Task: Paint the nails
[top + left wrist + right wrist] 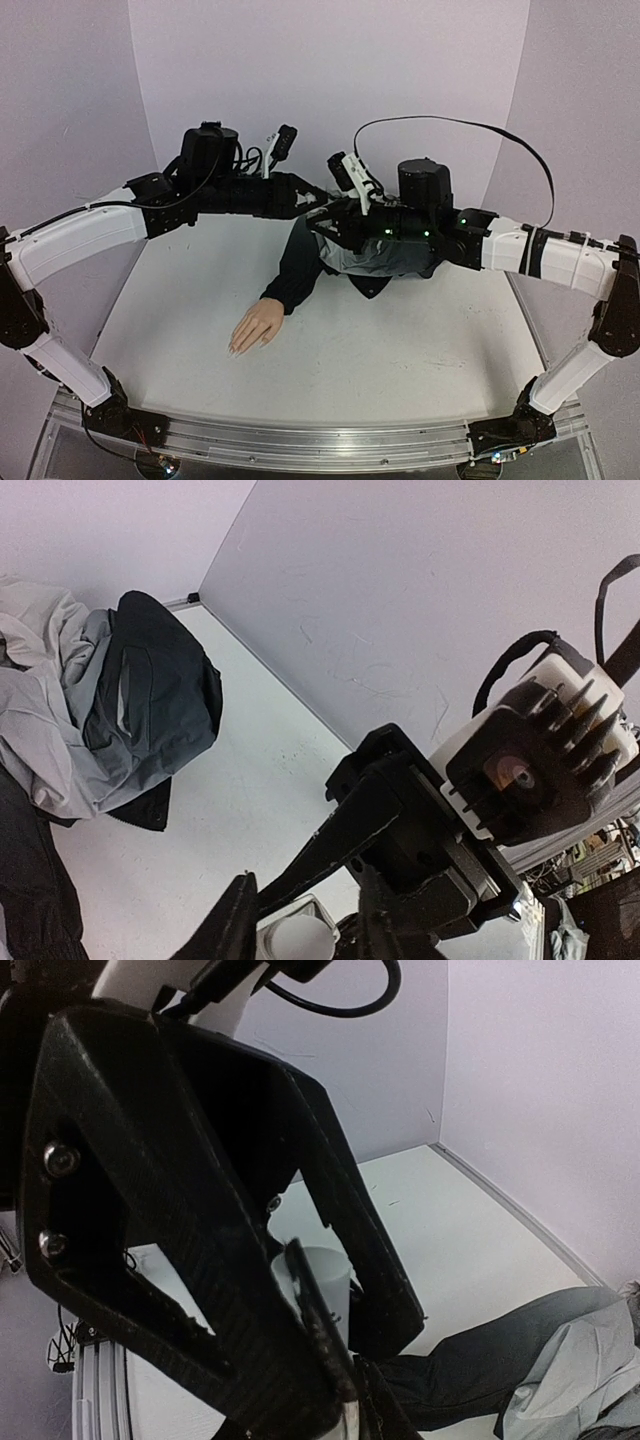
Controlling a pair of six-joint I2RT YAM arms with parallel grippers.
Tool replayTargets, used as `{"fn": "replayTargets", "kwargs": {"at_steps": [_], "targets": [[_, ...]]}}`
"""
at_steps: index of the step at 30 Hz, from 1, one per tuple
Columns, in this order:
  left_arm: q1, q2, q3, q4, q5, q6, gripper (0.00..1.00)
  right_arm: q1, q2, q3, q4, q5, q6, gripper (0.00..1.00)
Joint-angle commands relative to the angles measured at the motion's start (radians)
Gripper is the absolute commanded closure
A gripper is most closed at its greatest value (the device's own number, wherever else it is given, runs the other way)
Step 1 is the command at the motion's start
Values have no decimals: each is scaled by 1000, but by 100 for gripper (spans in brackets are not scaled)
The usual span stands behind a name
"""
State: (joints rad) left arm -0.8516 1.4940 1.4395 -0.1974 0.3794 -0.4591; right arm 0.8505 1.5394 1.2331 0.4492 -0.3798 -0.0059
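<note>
Two grippers meet mid-air: right gripper (335,222) closed on white bottle (318,1275), left gripper (300,930) straddles its top, grip unclear; nails (236,349) on mannequin hand (258,325) flat on table (400,340), well apart.

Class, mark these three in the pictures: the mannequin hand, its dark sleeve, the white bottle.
mannequin hand (258,325): top view, on the back of the hand.
dark sleeve (293,268): top view, on the middle of the forearm.
white bottle (330,1278): right wrist view, on its side wall.
</note>
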Motion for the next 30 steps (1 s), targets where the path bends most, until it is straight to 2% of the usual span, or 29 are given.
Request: {"fn": "replayTargets", "kwargs": {"at_steps": [1,7,10,13,15,18,20,23,26,29,30], "targets": [[-1,-1,60,24,-13,-1,72,11,-13,49,59,22,-13,100],[-1,28,81,24,98,15,93,10,-20,50,69,8,-10,100],[-1,45,104,27,236,71,100,0,-44,42,70,-70,-26,100],[-1,53,112,65,511,170,100,-42,-74,41,71,-369,-29,100],[-5,40,102,86,700,227,100,-69,-73,54,72,-678,-14,100],[-17,-1,92,97,876,312,100,-75,-9,123,74,-1125,85,100],[-21,-20,96,98,944,340,100,-74,28,145,74,-1253,141,100],[-23,-26,112,98,971,345,100,-75,6,105,70,-1175,138,100],[-23,-32,107,101,922,335,100,-76,-26,79,67,-1051,118,100],[-22,-60,73,101,753,318,100,-81,-49,62,60,-869,93,100],[-18,-75,57,102,672,305,95,-82,-57,54,55,-809,83,100]]}}
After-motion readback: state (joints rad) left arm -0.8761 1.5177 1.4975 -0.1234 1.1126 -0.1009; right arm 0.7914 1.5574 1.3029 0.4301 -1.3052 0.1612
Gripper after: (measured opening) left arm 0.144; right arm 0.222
